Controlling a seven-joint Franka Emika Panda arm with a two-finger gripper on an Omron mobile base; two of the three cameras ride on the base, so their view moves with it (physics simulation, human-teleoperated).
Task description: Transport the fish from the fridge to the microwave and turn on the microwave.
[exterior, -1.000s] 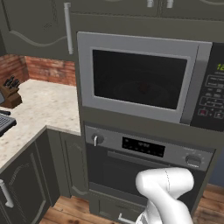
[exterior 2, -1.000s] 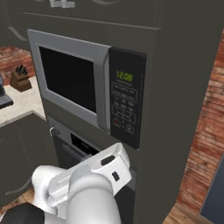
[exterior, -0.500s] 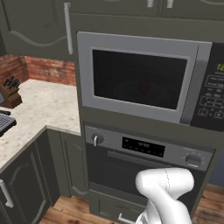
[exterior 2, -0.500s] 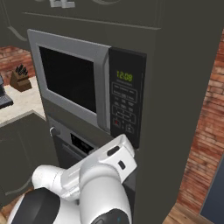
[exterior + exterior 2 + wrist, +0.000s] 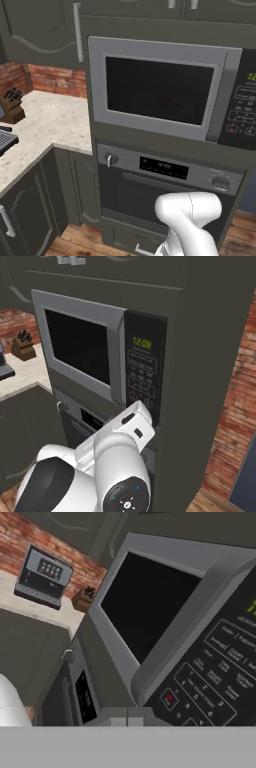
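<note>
Gripper (image 5: 142, 415) raised just before black button panel (image 5: 144, 375); finger spacing cannot be told. Knobbed oven (image 5: 167, 187) directly beneath microwave (image 5: 165, 90). Microwave door closed; faint reddish fish (image 5: 163, 99) behind dark glass. Knife block (image 5: 11, 104) on counter (image 5: 45, 120) far left.
</note>
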